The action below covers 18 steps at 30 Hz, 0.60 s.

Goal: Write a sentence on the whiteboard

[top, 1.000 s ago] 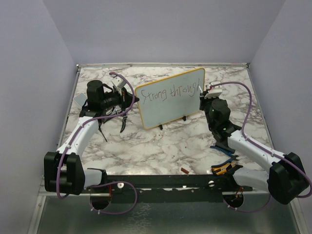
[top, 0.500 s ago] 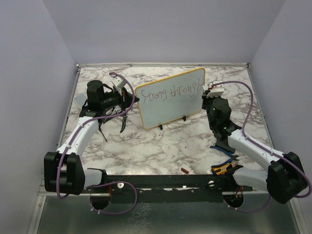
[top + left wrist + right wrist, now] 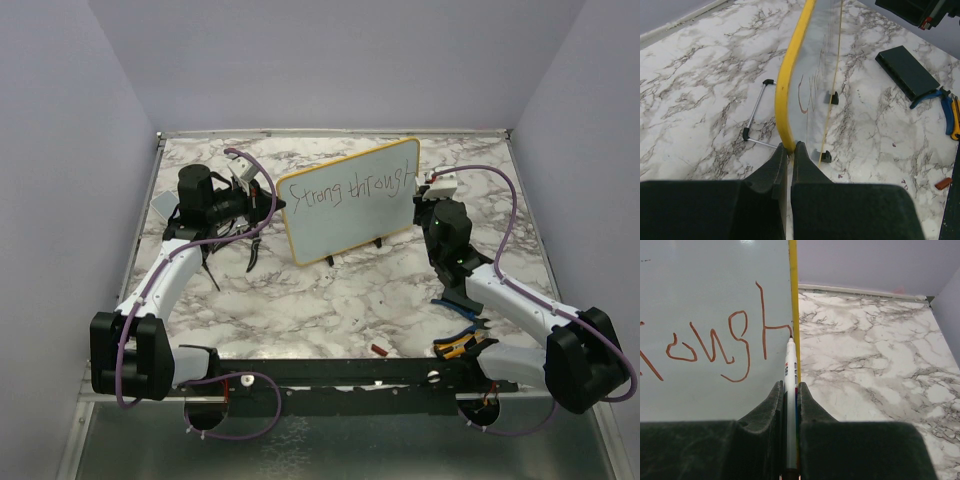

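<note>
Left fingers clamp the board steady; right fingers, pinching the marker, should draw the last letter's right leg down lightly, short of the frame.

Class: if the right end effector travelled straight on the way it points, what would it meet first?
The whiteboard: the marker held in the right end effector seems to touch it beside the yellow frame, though depth is unclear.

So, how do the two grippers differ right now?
The left gripper pinches the whiteboard by its yellow frame; the right gripper holds a white marker, tip at the last letter of the sentence. The left meets the board edge-on, the right faces its written side. Both are shut.
</note>
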Each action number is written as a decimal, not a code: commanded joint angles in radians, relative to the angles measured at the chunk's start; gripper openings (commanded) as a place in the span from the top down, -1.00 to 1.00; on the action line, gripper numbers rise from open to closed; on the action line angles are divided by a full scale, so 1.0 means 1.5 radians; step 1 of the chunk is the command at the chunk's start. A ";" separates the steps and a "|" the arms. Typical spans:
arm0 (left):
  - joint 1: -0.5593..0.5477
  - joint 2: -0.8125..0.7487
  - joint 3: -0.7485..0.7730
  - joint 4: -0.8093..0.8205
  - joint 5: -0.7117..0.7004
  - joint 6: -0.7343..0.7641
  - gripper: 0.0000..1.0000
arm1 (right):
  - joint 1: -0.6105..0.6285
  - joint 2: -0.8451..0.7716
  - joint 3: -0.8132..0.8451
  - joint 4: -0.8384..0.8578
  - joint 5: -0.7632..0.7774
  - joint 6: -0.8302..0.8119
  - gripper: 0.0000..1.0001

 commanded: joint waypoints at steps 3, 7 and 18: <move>0.001 -0.014 -0.011 -0.006 -0.023 0.037 1.00 | -0.004 0.018 -0.004 -0.026 -0.028 0.028 0.99; 0.001 -0.012 -0.010 -0.006 -0.024 0.037 1.00 | -0.004 0.020 -0.008 -0.032 -0.036 0.031 0.99; 0.001 -0.010 -0.011 -0.003 -0.025 0.033 1.00 | -0.004 0.021 -0.024 -0.045 -0.046 0.060 0.99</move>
